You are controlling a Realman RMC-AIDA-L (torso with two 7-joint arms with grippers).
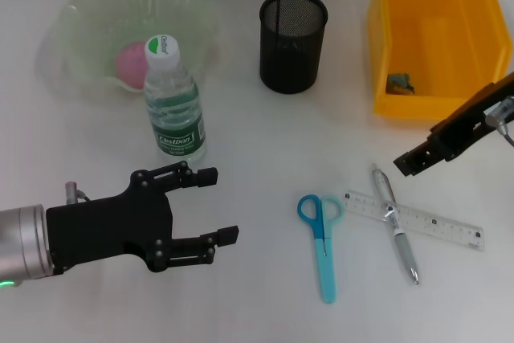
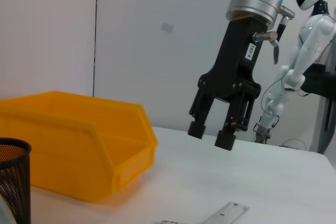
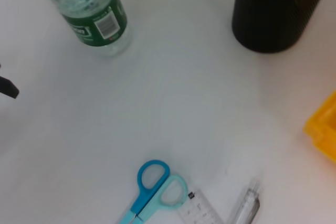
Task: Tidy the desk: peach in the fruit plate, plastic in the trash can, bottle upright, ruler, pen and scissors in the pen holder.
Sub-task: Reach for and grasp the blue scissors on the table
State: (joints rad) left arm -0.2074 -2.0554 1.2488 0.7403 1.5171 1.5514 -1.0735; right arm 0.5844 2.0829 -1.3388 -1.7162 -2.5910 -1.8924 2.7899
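Nearest, at near left, left gripper [image 1: 218, 205] hovers low over the table [image 1: 265, 134], fingers spread wide, holding nothing. Scissors [image 1: 321, 238], pen [image 1: 395, 222] and ruler [image 1: 418, 219] lie at near centre-right, pen crossed over ruler. Right gripper [image 1: 405, 162] hangs just beyond them, fingers parted, empty. Bottle [image 1: 174, 106] stands upright at mid left. Far row: plate [image 1: 88, 14] with peach [image 1: 128, 63], pen holder [image 1: 293, 42], yellow bin [image 1: 438, 38] with a scrap of plastic [image 1: 400, 82] inside.

Risk: pen rests on ruler, so lifting the ruler first would probably roll the pen away. Left gripper is close to the bottle; a swing could topple it.

Left wrist view alone shows the right gripper's finger gap clearly; head view alone shows the peach.
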